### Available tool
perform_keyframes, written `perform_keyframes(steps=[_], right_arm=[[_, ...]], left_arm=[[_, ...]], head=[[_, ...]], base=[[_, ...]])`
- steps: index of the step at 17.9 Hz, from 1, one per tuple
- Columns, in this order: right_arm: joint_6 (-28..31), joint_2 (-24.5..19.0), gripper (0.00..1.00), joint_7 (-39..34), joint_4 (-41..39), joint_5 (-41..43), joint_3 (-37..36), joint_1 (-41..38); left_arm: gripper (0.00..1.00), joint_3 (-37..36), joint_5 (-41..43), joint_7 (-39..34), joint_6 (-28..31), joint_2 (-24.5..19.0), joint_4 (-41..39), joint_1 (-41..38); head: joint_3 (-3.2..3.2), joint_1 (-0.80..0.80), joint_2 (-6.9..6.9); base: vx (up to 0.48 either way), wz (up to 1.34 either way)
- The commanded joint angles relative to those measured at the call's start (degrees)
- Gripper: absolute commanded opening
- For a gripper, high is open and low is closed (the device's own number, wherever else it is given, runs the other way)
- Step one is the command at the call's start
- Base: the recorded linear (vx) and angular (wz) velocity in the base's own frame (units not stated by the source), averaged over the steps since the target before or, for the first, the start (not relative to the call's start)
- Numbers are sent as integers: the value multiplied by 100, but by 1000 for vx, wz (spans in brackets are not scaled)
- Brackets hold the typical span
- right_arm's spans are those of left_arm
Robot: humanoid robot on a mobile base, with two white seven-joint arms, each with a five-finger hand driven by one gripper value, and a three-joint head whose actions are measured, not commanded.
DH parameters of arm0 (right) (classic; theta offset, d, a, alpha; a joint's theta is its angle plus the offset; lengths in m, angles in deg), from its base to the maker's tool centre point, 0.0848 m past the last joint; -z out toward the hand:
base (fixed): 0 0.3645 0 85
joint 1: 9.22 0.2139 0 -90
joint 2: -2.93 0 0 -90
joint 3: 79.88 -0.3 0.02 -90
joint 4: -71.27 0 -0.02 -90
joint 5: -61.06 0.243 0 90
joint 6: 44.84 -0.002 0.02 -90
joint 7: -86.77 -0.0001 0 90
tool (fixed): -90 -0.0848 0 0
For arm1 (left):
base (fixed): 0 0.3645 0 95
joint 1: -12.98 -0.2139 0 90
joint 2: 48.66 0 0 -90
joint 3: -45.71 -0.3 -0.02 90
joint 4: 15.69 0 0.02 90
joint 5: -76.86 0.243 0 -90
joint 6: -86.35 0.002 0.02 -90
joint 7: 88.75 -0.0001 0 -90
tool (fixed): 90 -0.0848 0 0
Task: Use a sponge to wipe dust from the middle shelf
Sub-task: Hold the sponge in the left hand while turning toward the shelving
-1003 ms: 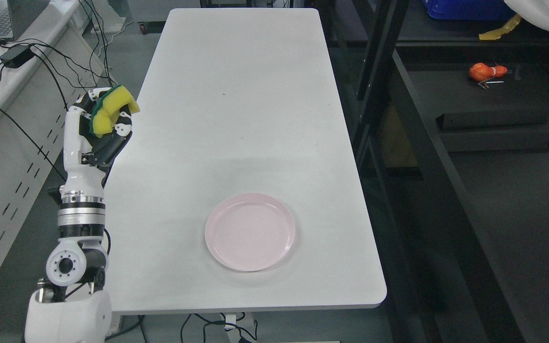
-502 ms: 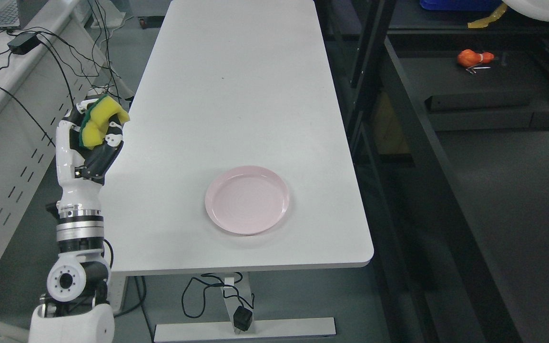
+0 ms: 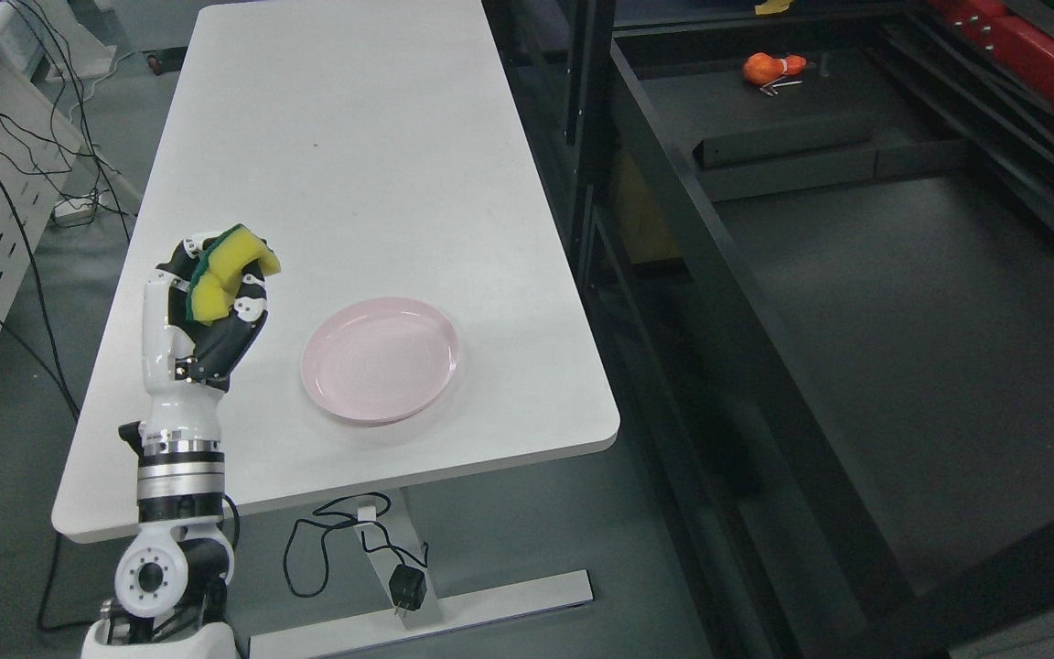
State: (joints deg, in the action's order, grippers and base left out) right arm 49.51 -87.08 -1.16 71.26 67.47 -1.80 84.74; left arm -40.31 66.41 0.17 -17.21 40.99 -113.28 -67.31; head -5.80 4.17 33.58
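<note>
Turning toward the black rack, the view has swung right since a second ago: the white table (image 3: 353, 183) and the pink plate (image 3: 381, 359) slide toward the left of the picture, while the dark shelf (image 3: 902, 302) now fills the right half. That is the camera and base moving, not the things on the table. The plate lies on the tabletop just right of the fingers and apart from them.

The left hand (image 3: 211, 302) stays raised over the table's left edge, forearm upright, its fingers (image 3: 248, 302) curled tight around the sponge (image 3: 230, 275). The sponge is squeezed into a bent shape, its yellow foam bulging up and to the right of the fingers, its green scouring face turned to the left against the palm. The grip looks the same as before, so the sponge has not slipped during the turn.

The right hand is out of view.

In my judgement the task is at the carrying stage: the sponge is secured, the robot is facing round to the rack, and no wiping has begun. The shelf surface is well apart from the fingers, far to their right, with the table corner between. An orange object (image 3: 769, 67) rests far up and right of the fingers, at the shelf's back. The sponge has yet to meet the shelf board.
</note>
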Motion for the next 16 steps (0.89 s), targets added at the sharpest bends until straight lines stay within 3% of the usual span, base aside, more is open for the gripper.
perform_keyframes(steps=[1,4,9,16], right_arm=[[4,100,100,4,-100,0,6,0],[4,100,100,4,-100,0,-3,0],[4,100,100,4,-100,0,6,0],[4,100,100,4,-100,0,-3,0]], left_arm=[[1,-757,-116,11,-339,-65,12,-794],[1,-1197,-133,2,-480,-65,38,-1094],[0,-1233,-133,11,-480,-65,161,-1103],[0,-1453,-133,11,-489,-65,284,-1226]], head=[[0,0,0],[0,0,0],[0,0,0],[0,0,0]], base=[[-79,-216],[-141,-247],[-235,-174],[-223,416]])
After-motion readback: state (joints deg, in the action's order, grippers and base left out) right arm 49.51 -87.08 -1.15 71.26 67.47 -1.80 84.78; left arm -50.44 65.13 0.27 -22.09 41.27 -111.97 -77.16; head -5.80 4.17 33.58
